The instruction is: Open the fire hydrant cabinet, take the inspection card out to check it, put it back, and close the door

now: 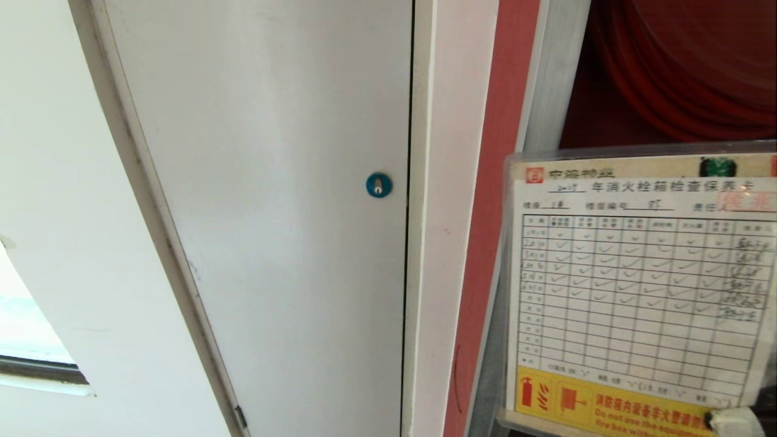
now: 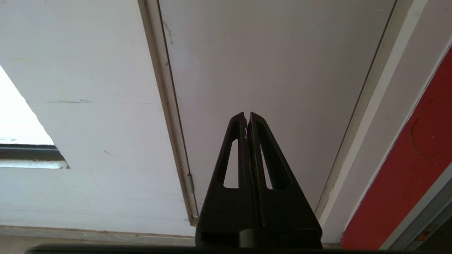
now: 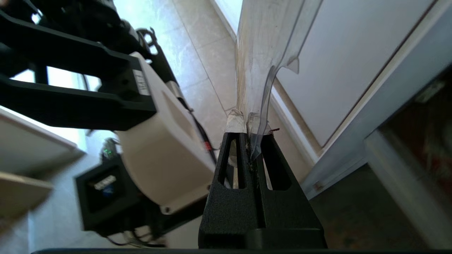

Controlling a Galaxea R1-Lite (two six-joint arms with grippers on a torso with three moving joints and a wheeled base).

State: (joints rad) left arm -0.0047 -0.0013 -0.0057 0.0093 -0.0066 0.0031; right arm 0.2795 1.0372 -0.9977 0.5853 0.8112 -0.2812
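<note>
White door point(image 1: 273, 212) (blue lock point(image 1: 379, 184)), white wall point(image 1: 54, 152), bright window point(image 1: 24, 321).

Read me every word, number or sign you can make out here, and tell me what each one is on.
"年消火栓箱检查保养卡": title line of the inspection card.
"Do not use the...": yellow strip along the card's foot; the rest is cut off.
Fire extinguisher and hose pictograms: same strip.
Handwritten dates, signatures, red stamp: too blurred to read.
Label on the robot's body, right wrist view: unreadable.

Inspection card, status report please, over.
Right gripper shut on card, held up facing head camera. Left gripper shut, empty, parked. Cabinet open, nothing in the way.
</note>
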